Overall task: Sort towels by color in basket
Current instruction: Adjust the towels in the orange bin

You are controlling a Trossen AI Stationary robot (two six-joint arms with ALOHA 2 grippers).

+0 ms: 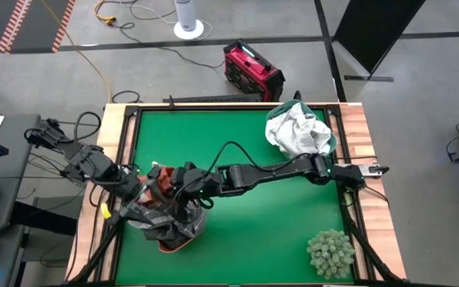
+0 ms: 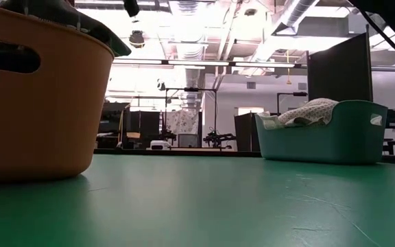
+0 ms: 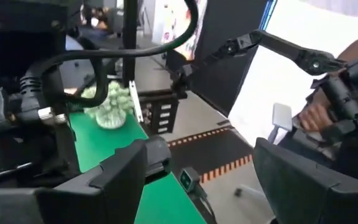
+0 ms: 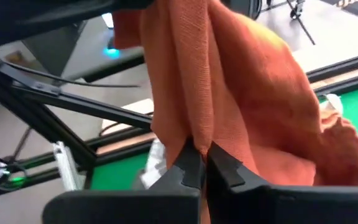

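Right wrist view: rust-orange cloth towel (image 4: 241,93), soft and coarse-woven, hanging in folds, a pleat of it pinched between the two dark fingers of the right gripper (image 4: 202,167), whose jaws are pressed together on the fabric. In the high view the same towel (image 1: 162,182) shows as a dark red patch at the near left of the table, above the orange plastic basket (image 1: 178,237), where both arms meet.

Orange basket: near left on the green table top (image 1: 237,135); in the low view its wall with a slot handle (image 2: 40,103) fills the left side. Dark grey cloth (image 1: 151,218) lies over it in the high view; it is checked with thin light lines.

Teal plastic basket (image 2: 334,140): far right corner of the table. Holds a heap of white towels, some with thin checks (image 1: 297,131), piled above the rim.

Left gripper (image 3: 197,186): beside the orange basket at the near left, jaws standing wide apart with nothing between them; its two dark fingers (image 3: 117,180) show clear of any cloth.

Right arm: reaches from its base at the right edge across the middle of the table to the orange basket.

Spiky pale-green plant ball (image 1: 331,253): near right corner of the table, well apart from both baskets.

Surroundings: wooden table border (image 1: 366,135); red and black case (image 1: 252,70) on the floor beyond the far edge; orange cable (image 1: 94,56) trailing across the floor; white cylindrical stand (image 1: 188,20) farther off.
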